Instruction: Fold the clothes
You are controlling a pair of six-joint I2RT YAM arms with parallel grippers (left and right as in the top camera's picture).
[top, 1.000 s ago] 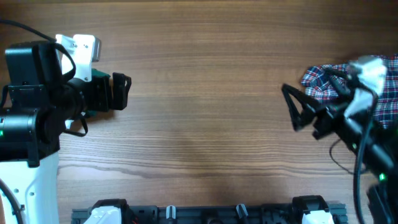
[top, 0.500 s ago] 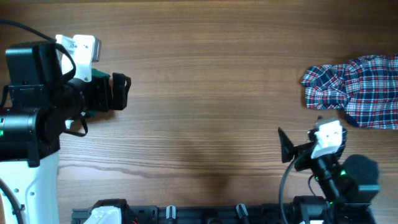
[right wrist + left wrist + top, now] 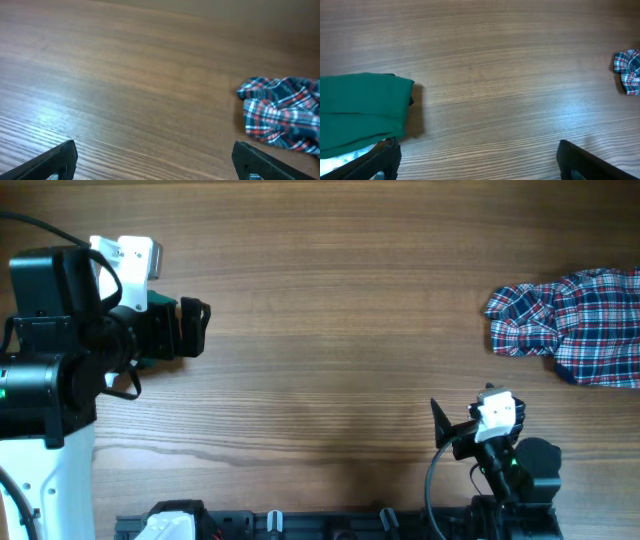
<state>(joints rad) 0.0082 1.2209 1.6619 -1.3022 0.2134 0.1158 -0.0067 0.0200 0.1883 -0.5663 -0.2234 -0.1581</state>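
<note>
L jaws wide | R jaws wide | plaid shirt far R | green garment L

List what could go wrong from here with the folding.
1. The plaid shirt lies bunched, partly cut off by the overhead view's right edge; the open right gripper may pinch several layers instead of one hem.
2. The folded green garment lies well below the open left gripper; a careless sweep might drag it and spoil the fold.
</note>
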